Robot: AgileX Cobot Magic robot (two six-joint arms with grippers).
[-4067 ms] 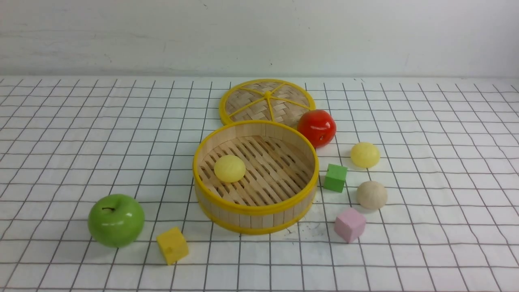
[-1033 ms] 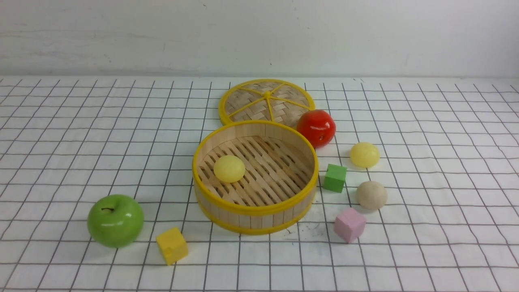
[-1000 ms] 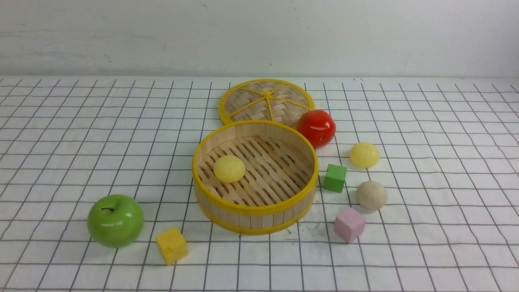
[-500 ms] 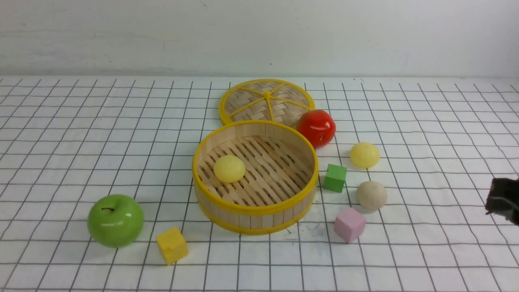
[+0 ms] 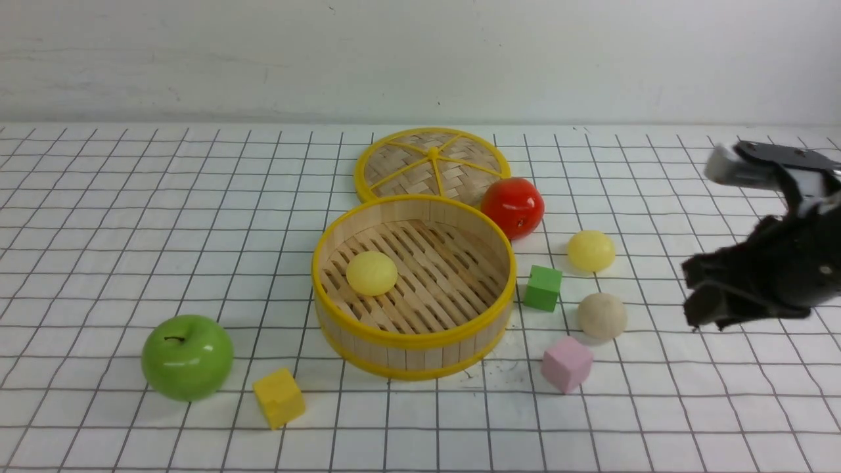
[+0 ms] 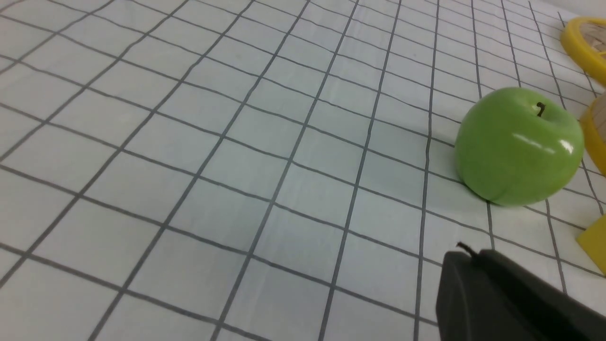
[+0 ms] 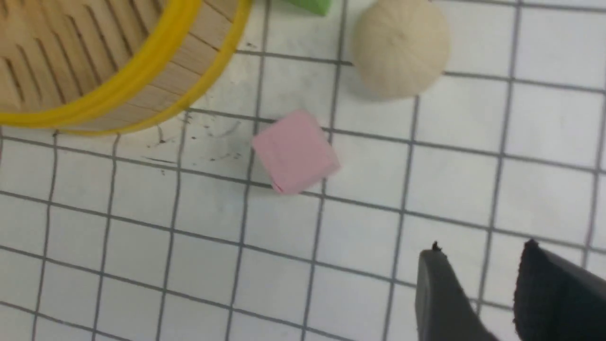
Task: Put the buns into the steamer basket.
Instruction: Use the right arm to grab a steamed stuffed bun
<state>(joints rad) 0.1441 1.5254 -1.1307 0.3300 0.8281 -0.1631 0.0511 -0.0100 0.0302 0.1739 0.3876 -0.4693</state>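
Observation:
The steamer basket point(image 5: 407, 339) stands mid-table with one pale yellow bun point(image 5: 372, 272) on its slatted floor. A second yellow bun point(image 5: 591, 250) and the beige-white bun point(image 5: 602, 316) lie on the cloth to its right. My right gripper point(image 5: 695, 295) hovers right of the beige bun, open and empty. In the right wrist view its jaws point(image 7: 483, 248) stand apart over bare cloth, with the beige bun point(image 7: 400, 47) and the basket's rim point(image 7: 132, 80) ahead. My left gripper point(image 6: 466, 258) shows only in the left wrist view, jaws together, empty.
A woven lid point(image 5: 431, 164) lies behind the basket, with a red apple point(image 5: 512, 207) beside it. A green cube point(image 5: 543, 288) and a pink cube point(image 5: 566, 363) sit close to the loose buns. A green apple point(image 5: 187, 357) and a yellow cube point(image 5: 279, 397) sit front left.
My right arm has come in from the right edge and moved up and leftward toward the loose buns. The buns, basket and other objects have not moved.

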